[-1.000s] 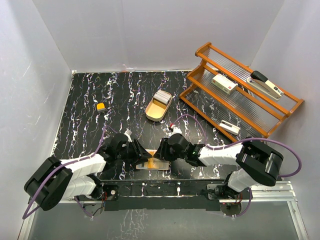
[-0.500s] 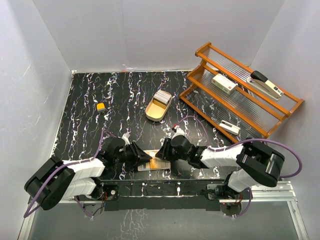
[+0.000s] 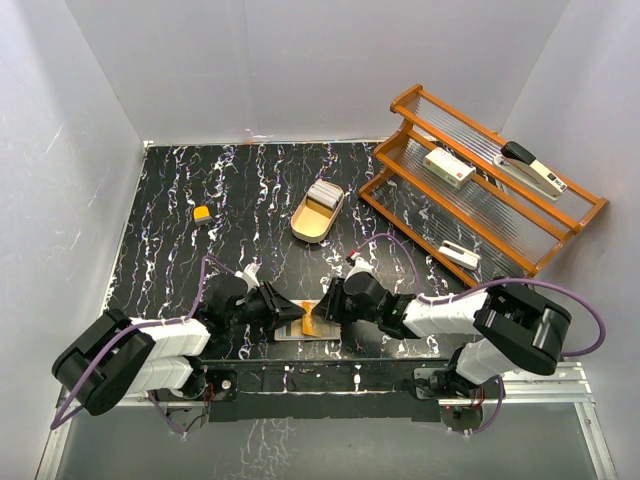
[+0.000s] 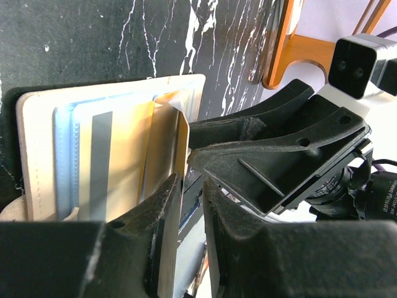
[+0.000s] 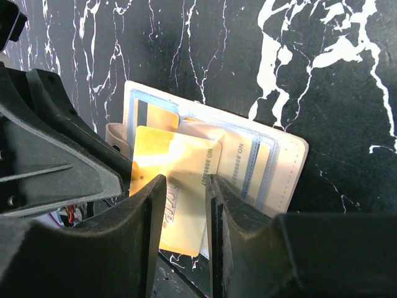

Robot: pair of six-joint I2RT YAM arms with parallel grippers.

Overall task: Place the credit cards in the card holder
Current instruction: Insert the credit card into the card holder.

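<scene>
1. Rack (image 3: 480,215) of orange wood stands far right on the table (image 3: 180,180). One gold tray (image 3: 300,228) sits mid-table, its card stack (image 3: 322,193) too small to count.
2. One card holder (image 5: 282,167) lies open at the near edge, my two grippers crowding tip to tip over it.
3. One loose credit card (image 5: 180,155) stands raised from it; two more sit in slots.
4. My left gripper (image 4: 189,198) and right gripper (image 5: 186,180) each show a narrow gap. Whether either grips the card, I cannot tell.

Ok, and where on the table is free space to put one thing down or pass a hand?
Bare marble lies between the orange block and the gold tray, and along the back wall behind both. The near edge is crowded: the left gripper and right gripper meet over the card holder. The wooden rack fills the right side.
</scene>
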